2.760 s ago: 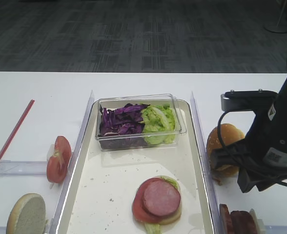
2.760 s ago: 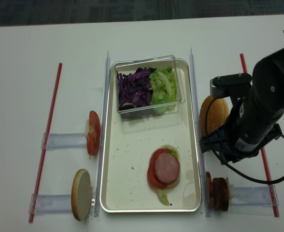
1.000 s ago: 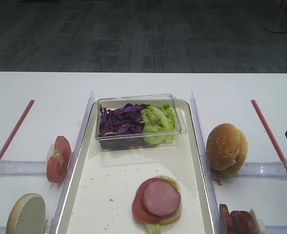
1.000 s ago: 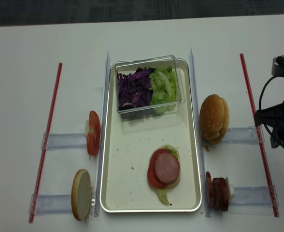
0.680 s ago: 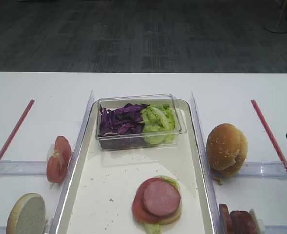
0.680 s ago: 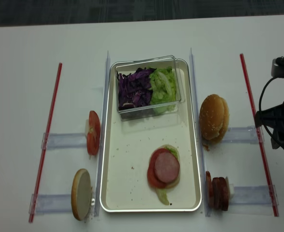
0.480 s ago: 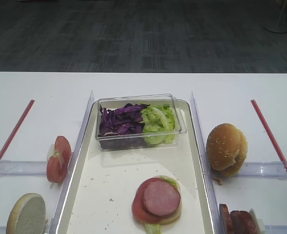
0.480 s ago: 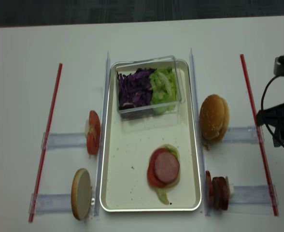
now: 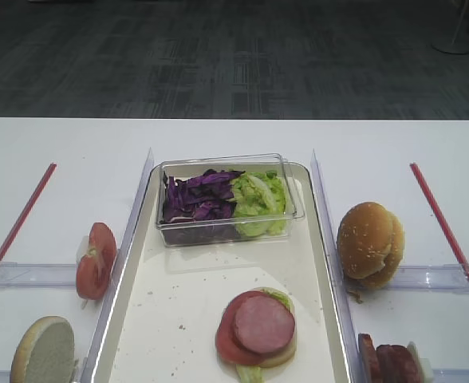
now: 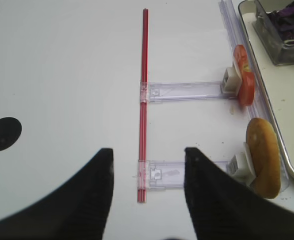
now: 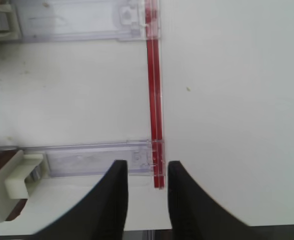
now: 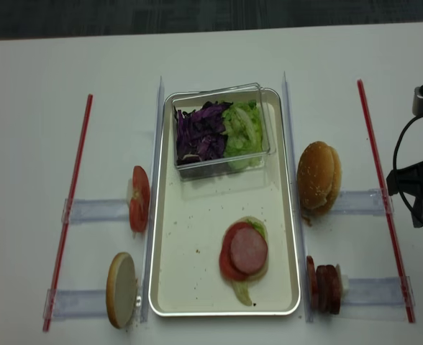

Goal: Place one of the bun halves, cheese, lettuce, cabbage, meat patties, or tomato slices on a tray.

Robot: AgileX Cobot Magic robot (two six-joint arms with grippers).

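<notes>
The cream tray (image 9: 135, 271) (image 12: 165, 237) holds a stack topped by a pink meat patty (image 9: 264, 324) over a tomato slice (image 9: 228, 339). A clear box at its far end holds purple cabbage (image 9: 199, 199) and green lettuce (image 9: 258, 198). A sesame bun (image 9: 369, 242) stands right of the tray, with more meat patties (image 12: 325, 287) nearer. On the left are a tomato slice (image 9: 95, 259) and a bun half (image 9: 43, 351) (image 10: 264, 157). My right gripper (image 11: 147, 165) hangs open and empty over the right red strip. My left gripper (image 10: 149, 150) is open and empty short of the left strip.
Red strips (image 12: 71, 201) (image 12: 380, 187) border the work area on both sides. Clear plastic holders (image 12: 96, 210) (image 12: 355, 201) with white blocks (image 11: 12, 185) prop the food upright. My right arm (image 12: 420, 187) sits at the right edge of the realsense view.
My right arm has drawn back from above the right bun to the far right edge, leaving the high view. The food has not moved.
</notes>
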